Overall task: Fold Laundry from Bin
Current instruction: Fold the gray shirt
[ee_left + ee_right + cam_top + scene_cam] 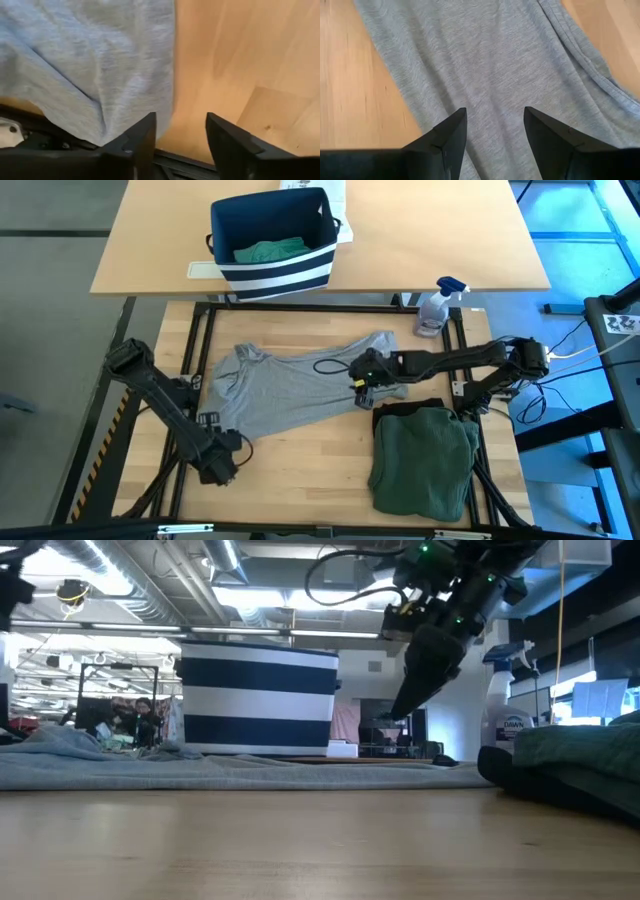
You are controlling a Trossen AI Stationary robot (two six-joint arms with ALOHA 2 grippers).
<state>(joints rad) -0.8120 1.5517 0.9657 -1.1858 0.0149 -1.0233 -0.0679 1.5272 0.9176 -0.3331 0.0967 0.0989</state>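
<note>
Grey shirt [290, 388] lies flat on the desk [300, 480]. Both claws, left [222, 470] and right [364, 382], are apart (holding nothing), so a grab could bunch it.

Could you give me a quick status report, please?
Both tools open, empty: left tool, right tool. Light grey cloth garment spread flat. Folded dark green garment alongside, clear.

Garment [290, 385] spread mid-table, folded garment [425, 460] right of it, bin [272, 242] behind
</note>
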